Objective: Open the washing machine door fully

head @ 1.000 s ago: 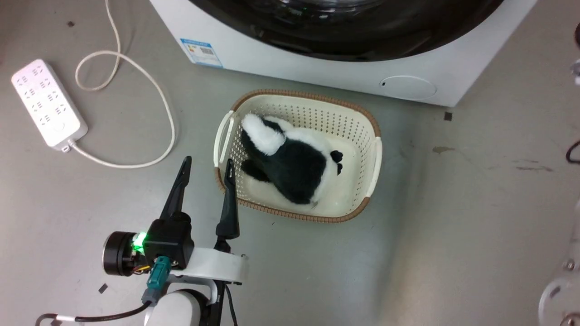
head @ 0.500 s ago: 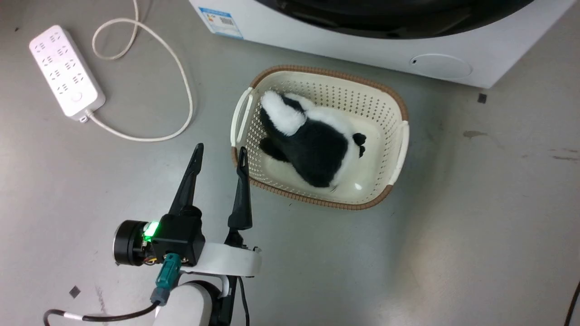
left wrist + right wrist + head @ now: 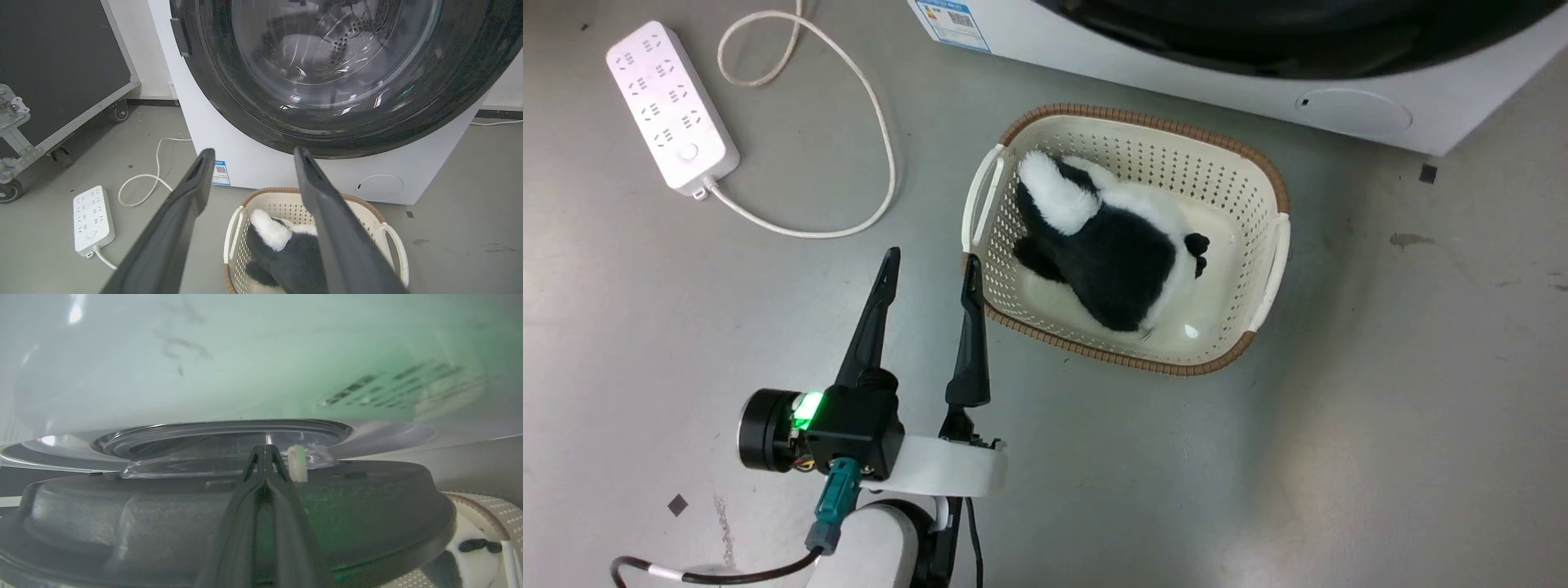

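The washing machine door is a glossy black ring around a clear glass window, and the drum shows through it in the left wrist view. Its lower rim crosses the top of the head view. My left gripper is open over the floor beside the basket, holding nothing, and points at the machine. In the right wrist view my right gripper is shut. Its tips reach the clear glass bulge on a dark round door body. Whether they touch it I cannot tell.
A cream basket with a black-and-white plush toy stands on the floor just before the white machine front. A white power strip and its looped cord lie to the left. A black wheeled case stands further left.
The whole head view has shifted, so the camera has moved: machine, basket and power strip sit further right. The left gripper stays open beside the basket.
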### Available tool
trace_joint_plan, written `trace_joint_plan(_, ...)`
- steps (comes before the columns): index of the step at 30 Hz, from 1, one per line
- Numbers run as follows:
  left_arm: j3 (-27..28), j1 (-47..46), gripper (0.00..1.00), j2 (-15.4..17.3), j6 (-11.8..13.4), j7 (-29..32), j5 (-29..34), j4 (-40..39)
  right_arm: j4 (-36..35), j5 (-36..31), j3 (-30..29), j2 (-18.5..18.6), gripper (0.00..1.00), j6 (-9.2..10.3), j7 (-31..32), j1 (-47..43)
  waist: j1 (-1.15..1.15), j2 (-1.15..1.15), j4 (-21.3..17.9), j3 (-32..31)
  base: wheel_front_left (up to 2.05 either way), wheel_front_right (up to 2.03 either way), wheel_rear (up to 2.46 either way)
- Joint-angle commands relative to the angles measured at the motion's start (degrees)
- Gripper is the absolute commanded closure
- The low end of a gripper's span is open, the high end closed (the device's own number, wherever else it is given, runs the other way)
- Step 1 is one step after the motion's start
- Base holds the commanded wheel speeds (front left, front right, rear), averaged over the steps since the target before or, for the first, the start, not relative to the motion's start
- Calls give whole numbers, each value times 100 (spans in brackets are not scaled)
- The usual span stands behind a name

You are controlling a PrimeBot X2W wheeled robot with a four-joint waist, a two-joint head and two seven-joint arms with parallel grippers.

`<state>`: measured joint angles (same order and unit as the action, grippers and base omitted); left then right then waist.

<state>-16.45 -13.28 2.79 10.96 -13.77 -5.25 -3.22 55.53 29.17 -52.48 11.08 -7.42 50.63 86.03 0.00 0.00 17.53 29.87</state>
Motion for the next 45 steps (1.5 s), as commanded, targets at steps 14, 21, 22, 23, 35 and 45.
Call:
trace_joint_plan(14, 6, 263, 0, 9, -117, -123, -13, 290, -685, 418, -351, -760, 100, -7, 1322, -1369, 0, 0, -183, -1077, 0, 0, 0)
trace_joint_plan(21, 44, 536, 0, 9, -244, -123, 41, 457, -541, 1229, 401, -817, 100, -7, 1649, -2210, 0, 0, -238, -1561, 0, 0, 0)
trace_joint_plan(22, 47, 574, 0, 9, -257, -123, 48, 474, -453, 1421, 581, -818, 100, -7, 1627, -2313, 0, 0, -242, -1614, 0, 0, 0)
trace_joint_plan(23, 48, 611, 0, 9, -270, -123, 54, 488, -365, 1627, 768, -818, 100, -7, 1597, -2412, 0, 0, -247, -1670, 0, 0, 0)
trace_joint_plan(35, -65, 1025, 0, 9, -474, -123, 26, 774, -193, 4711, 3893, -819, 100, -7, 1169, -3699, 0, 0, -185, -2162, 0, 0, 0)
trace_joint_plan(45, 3, 1255, 0, 9, -554, -123, -19, 882, -1678, 6771, 6857, -820, 100, -7, -168, -5103, 0, 0, -129, -2337, 0, 0, 0)
